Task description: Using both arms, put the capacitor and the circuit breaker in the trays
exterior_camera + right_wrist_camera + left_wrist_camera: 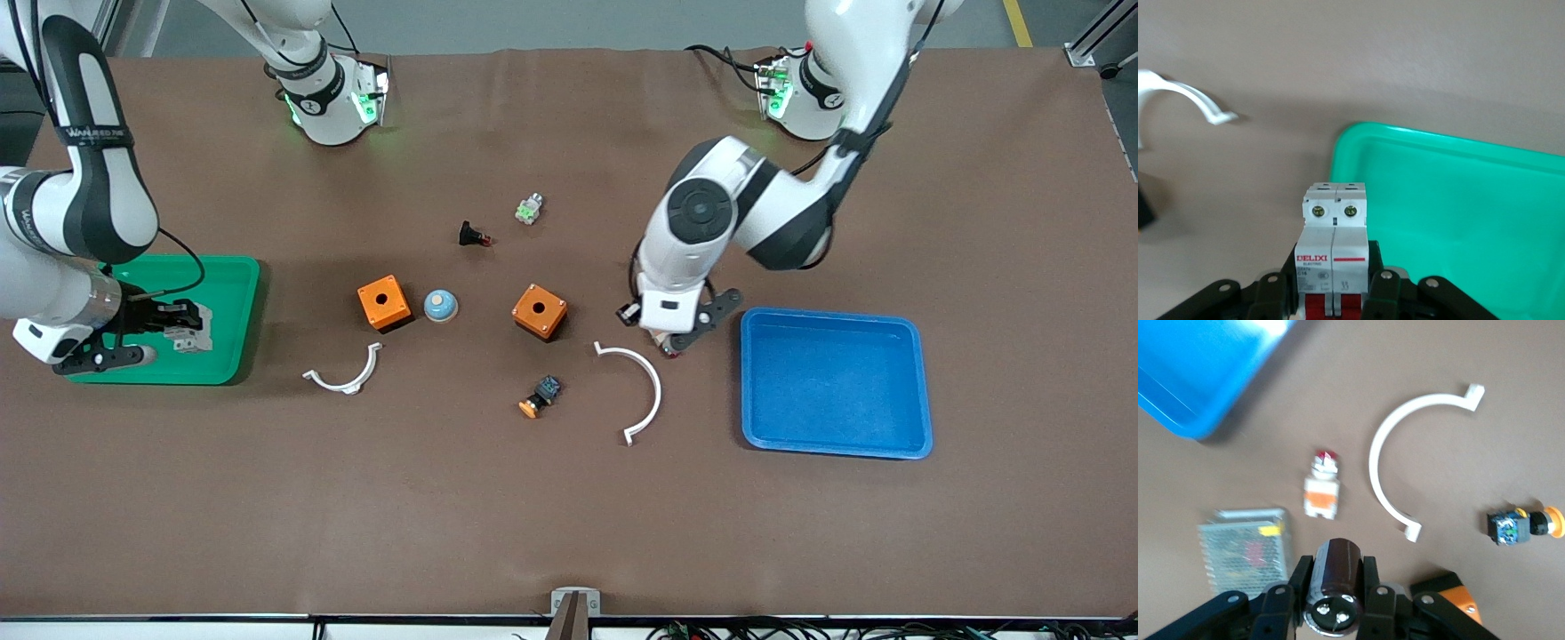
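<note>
My right gripper is shut on the circuit breaker, a white-grey block with red levers, and holds it over the green tray. In the right wrist view the circuit breaker sits between my fingers by the green tray's rim. My left gripper is raised over the table beside the blue tray. In the left wrist view it is shut on the capacitor, a dark brown cylinder. The capacitor is hidden in the front view.
Two orange boxes, a blue dome, a black push-button, a green-white part, an orange-tipped button and two white arcs lie mid-table. An indicator lamp and a mesh box lie under the left gripper.
</note>
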Action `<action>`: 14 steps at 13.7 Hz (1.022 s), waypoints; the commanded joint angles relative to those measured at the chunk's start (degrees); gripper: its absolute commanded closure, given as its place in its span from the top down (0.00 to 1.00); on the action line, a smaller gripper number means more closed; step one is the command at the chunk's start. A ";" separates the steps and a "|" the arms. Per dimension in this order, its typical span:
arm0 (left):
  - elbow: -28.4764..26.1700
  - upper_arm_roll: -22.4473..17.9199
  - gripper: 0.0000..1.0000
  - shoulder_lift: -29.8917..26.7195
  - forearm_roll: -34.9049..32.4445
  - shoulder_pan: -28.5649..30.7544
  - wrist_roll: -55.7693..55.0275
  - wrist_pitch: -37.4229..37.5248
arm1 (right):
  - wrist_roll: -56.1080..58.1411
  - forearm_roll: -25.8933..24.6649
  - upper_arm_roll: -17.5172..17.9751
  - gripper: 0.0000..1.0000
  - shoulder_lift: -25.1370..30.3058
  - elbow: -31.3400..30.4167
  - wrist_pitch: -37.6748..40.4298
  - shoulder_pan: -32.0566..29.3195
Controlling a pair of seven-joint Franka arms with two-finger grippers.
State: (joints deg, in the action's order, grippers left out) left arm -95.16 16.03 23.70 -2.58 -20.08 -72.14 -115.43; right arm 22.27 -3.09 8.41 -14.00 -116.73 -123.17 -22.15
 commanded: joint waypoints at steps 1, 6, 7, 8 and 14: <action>-1.52 0.23 0.00 -4.00 -0.41 5.82 9.78 5.89 | 6.80 -0.69 1.34 0.02 1.34 -6.65 -6.89 -4.47; -1.43 0.06 0.00 -5.50 -0.41 18.74 29.83 11.18 | 9.28 -0.78 1.26 0.19 -3.93 -8.16 -10.68 -7.29; -1.69 -0.03 0.00 -5.42 -0.41 20.85 33.69 11.62 | 9.28 -0.78 1.26 0.40 -3.93 -8.07 -10.68 -7.21; -2.04 -0.03 0.00 -5.50 -0.41 23.14 37.21 12.24 | 9.19 -0.78 1.34 0.60 -3.85 -7.72 -10.68 -6.86; -6.96 0.23 0.00 -5.77 -3.48 33.00 48.23 12.86 | 4.38 2.11 2.49 1.00 -0.07 10.16 11.92 -0.10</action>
State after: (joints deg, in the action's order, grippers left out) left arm -98.85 15.39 19.55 -4.67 11.83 -24.73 -102.31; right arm 29.35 -2.64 10.76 -15.84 -113.77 -121.07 -24.65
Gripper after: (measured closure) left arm 0.656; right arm 0.000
